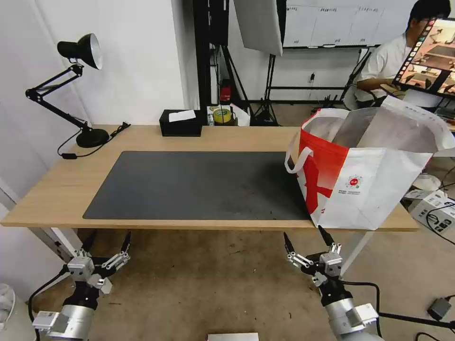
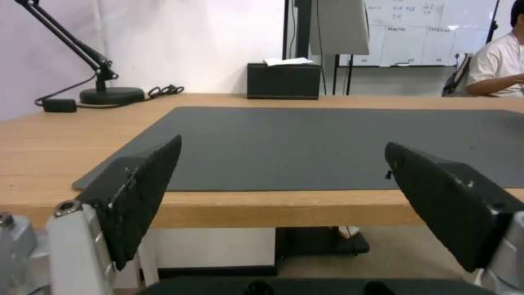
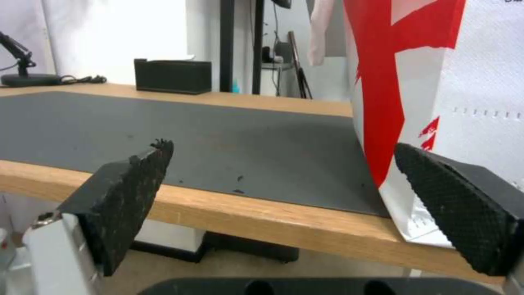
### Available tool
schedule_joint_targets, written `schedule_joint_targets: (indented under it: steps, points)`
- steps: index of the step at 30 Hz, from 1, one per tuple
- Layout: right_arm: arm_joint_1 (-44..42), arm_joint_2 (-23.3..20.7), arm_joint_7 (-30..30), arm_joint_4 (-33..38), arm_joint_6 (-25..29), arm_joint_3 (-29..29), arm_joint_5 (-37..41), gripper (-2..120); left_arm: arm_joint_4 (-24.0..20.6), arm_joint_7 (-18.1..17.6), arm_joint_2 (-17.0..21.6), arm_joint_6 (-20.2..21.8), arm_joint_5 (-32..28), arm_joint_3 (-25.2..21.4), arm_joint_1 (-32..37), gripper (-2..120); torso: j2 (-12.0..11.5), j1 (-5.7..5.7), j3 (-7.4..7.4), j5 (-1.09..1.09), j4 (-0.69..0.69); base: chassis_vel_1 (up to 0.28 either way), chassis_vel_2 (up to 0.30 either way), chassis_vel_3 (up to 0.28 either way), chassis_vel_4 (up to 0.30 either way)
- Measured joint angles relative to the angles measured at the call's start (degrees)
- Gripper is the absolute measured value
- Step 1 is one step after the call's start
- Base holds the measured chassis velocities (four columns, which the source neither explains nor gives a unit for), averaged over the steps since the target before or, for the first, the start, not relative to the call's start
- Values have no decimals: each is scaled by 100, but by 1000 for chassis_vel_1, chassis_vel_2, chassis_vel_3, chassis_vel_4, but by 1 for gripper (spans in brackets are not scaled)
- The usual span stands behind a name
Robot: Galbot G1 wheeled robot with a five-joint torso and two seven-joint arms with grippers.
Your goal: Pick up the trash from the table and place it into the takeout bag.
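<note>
Count: one table [image 1: 57, 189], one grey mat [image 1: 199, 184], one takeout bag [image 1: 365, 180] upright at the mat's right end, one tissue box [image 1: 180, 123], one lamp [image 1: 80, 90]. My left gripper [image 1: 106, 241] and right gripper [image 1: 305, 241] are held in front of the front edge, fingers spread, holding nothing. Head view shows the bag's foil lining; right wrist view shows dark specks [image 3: 237, 184] on the mat.

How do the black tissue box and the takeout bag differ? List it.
The black tissue box is small, low and dark; the takeout bag is large, tall, red and white. The box sits off the grey mat at the table's far edge; the bag stands at the right end, partly on the mat. A white tissue covers the box's top; the bag gapes open. Both rest upright on the table.
</note>
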Motion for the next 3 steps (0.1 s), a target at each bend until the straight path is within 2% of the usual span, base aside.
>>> schedule_joint_targets:
  steps: [3]
  points:
    - [0,0,0,0,0,0,0,100,0,1,1,1,0,0,-1,100,0,0,0,0,0,0,0,0,0]
